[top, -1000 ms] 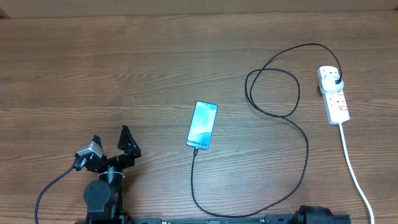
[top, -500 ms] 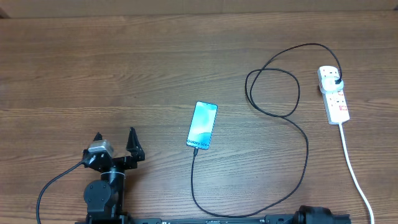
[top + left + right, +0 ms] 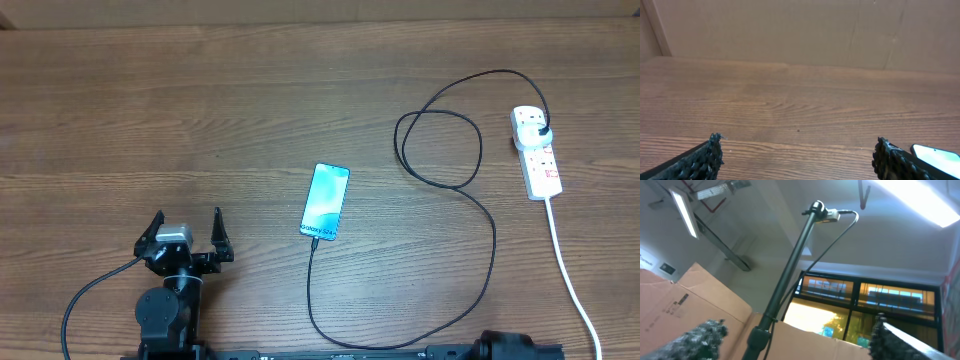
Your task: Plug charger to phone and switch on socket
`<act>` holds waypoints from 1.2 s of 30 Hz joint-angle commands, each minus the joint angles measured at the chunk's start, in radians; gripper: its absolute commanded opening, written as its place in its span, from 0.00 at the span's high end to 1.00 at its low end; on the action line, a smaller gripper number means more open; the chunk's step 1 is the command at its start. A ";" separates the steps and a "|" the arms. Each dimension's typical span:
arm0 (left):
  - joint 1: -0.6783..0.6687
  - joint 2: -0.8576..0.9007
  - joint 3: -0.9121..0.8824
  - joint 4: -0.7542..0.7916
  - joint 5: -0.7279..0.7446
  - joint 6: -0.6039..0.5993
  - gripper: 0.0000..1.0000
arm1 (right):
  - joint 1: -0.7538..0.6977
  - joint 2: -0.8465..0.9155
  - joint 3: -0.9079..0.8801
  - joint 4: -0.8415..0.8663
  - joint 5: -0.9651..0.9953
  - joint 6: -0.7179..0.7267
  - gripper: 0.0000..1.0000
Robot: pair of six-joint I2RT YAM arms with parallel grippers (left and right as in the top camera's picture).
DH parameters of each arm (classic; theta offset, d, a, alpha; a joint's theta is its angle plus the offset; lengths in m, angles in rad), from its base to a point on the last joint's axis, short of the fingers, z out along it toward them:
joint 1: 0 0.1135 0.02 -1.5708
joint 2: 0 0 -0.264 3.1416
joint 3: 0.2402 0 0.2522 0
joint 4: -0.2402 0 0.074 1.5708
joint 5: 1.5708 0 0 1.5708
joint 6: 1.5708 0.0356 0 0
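Overhead view: the phone [image 3: 325,202] lies face up on the wooden table [image 3: 150,100] just below frame centre, its screen lit pale blue. A line of small writing runs along its lower edge but is too small to read with confidence. The charger [image 3: 493,245] meets that lower edge with its tip, runs down and along the bottom of the frame, and rises on the right. It crosses itself in a loop at upper right and ends in a white plug [image 3: 543,131] seated in the second outlet from the top of the socket [image 3: 537,160]. The socket lies at the far right, well apart from the phone. Its switches carry red marks, but no lettering can be read, nor can their position be told. Its white cord [image 3: 565,260] trails to the lower right corner. The left gripper [image 3: 188,215] is at lower left, well apart from the phone, its fingers spread wide and holding nothing. In its wrist view both tips frame bare table, with a corner of the phone at the lower right edge. The right gripper [image 3: 800,327] points upward, its fingers wide and empty. Between them stand a dark pole [image 3: 785,275] and a cardboard box [image 3: 685,300] with unreadable print.
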 commanded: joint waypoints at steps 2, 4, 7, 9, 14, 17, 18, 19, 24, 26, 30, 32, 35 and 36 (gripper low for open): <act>-0.002 0.007 -0.004 0.001 0.008 0.032 0.01 | 0.004 -0.017 -0.001 -0.002 0.014 -0.047 0.00; -0.002 0.007 -0.004 0.000 0.008 0.032 0.00 | 0.004 -0.017 -0.002 -0.002 0.014 -0.047 0.00; -0.002 0.007 -0.004 0.001 0.008 0.032 0.01 | 0.004 -0.017 -0.002 -0.002 0.014 -0.047 0.00; -0.002 0.007 -0.004 0.000 0.008 0.032 0.01 | 0.005 -0.017 -0.002 0.006 0.014 -0.047 0.00; -0.002 0.007 -0.004 0.001 0.008 0.032 0.00 | 0.007 -0.017 -0.002 0.054 0.015 -0.047 0.00; -0.002 0.007 -0.004 0.000 0.008 0.032 0.00 | 0.016 -0.017 -0.002 0.055 0.015 -0.047 0.00; -0.002 0.007 -0.004 0.000 0.008 0.032 0.00 | 0.017 -0.017 -0.003 0.055 0.015 -0.047 0.00; -0.002 0.007 -0.004 0.000 0.008 0.032 0.00 | 0.017 -0.017 -0.008 0.055 0.014 -0.046 0.00; -0.002 0.007 -0.004 0.001 0.008 0.032 0.01 | 0.040 -0.017 -0.010 0.039 0.014 -0.046 0.00; -0.002 0.007 -0.004 0.000 0.008 0.032 0.00 | 0.059 -0.017 -0.010 0.039 0.014 -0.046 0.00; -0.002 0.007 -0.004 0.000 0.008 0.032 0.00 | 0.067 -0.017 -0.021 0.040 0.014 -0.047 0.00; -0.002 0.007 -0.004 0.000 0.008 0.032 0.00 | 0.067 -0.017 -0.040 0.043 0.015 -0.047 0.00; -0.002 0.007 -0.004 0.000 0.008 0.032 0.00 | 0.068 -0.016 -0.102 0.027 0.014 -0.050 0.00; -0.002 0.007 -0.004 0.000 0.008 0.032 0.00 | 0.067 -0.016 -0.129 0.014 0.015 -0.050 0.00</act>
